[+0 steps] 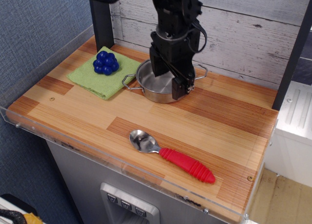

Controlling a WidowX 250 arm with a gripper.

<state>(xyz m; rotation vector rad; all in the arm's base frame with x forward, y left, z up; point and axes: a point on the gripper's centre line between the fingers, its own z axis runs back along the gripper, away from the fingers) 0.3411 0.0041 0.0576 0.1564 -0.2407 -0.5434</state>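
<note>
Pot (155, 95) sat toward the back of the table (214, 121), just right of the cloth (95, 80) bearing grapes (106, 62). Gripper (168, 78) hung over it, jaws spread wide, holding nothing. Spoon (170, 156) lay well apart near the front edge.

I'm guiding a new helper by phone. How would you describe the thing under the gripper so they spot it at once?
On the wooden tabletop, look to the back, just right of the green cloth. Below the black gripper sits a shallow steel pan, the only round, shiny vessel, with two wire loop handles.
</note>
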